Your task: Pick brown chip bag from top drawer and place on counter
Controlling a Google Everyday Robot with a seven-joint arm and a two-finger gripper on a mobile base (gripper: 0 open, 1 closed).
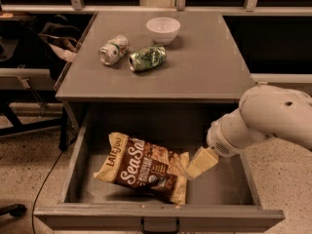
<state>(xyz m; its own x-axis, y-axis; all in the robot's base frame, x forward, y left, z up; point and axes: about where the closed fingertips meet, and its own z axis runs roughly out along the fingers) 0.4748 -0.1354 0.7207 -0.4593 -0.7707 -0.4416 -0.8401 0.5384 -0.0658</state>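
Observation:
The brown chip bag (144, 167) lies flat in the open top drawer (214, 194), left of centre, with "Sea Salt" and "Late July" lettering facing up. My gripper (199, 164) reaches down into the drawer from the right on a bulky white arm (273, 118). Its pale tip is at the bag's right edge, touching or nearly touching it. The grey counter (204, 67) sits above the drawer.
On the counter stand a white bowl (163, 29) at the back and two crushed cans, one silver (113, 49) and one green (146, 58). The drawer's dark handle (159, 226) is at the front. A dark chair and cable (44, 38) are on the floor to the left.

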